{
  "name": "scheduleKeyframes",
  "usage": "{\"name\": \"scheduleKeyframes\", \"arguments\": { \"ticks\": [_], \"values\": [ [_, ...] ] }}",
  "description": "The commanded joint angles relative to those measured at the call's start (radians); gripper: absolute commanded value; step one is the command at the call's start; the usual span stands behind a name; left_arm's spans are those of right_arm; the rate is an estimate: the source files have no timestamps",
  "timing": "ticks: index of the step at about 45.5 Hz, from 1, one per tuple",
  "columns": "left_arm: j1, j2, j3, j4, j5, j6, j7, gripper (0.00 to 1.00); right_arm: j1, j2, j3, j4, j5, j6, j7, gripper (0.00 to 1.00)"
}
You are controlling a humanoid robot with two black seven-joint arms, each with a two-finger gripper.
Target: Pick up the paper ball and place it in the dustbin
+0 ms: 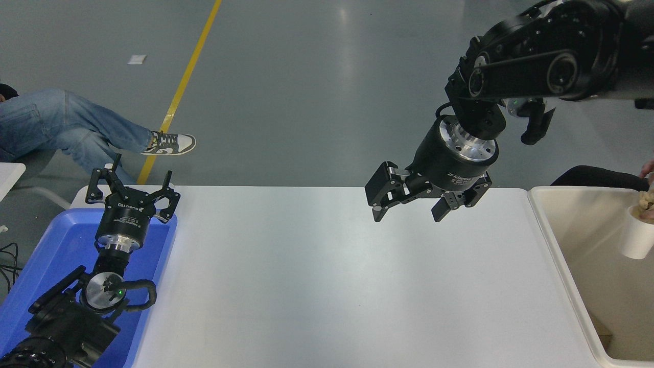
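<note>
The dustbin [542, 207] is a cream tub at the table's right end. At the picture's right edge, over the tub, a person's hand holds a white paper cup [636, 239]. A tan wrinkly lump [646, 199] sits at the cup's top; it looks like the paper ball and is mostly cut off by the edge. My right gripper [407, 214] hangs open and empty above the table's far edge, left of the tub and pointing down-left. My left gripper [132, 193] is parked open over the blue tray at the lower left.
A blue tray [56, 240] lies at the table's left end under the left arm. A dark sleeve [592, 176] shows behind the tub's far rim. A person's leg in jeans [76, 128] stretches across the floor at the upper left.
</note>
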Motion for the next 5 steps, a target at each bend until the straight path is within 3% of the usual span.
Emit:
{"name": "scheduleKeyframes", "arguments": {
  "ticks": [1, 5],
  "values": [
    [0.0, 0.0, 0.0, 0.0, 0.0, 0.0, 0.0, 1.0, 0.021, -0.036, -0.038, 0.031, -0.009, 0.001, 0.0, 1.0],
    [0.0, 0.0, 0.0, 0.0, 0.0, 0.0, 0.0, 1.0, 0.021, -0.045, -0.052, 0.031, -0.012, 0.001, 0.0, 1.0]
  ]
}}
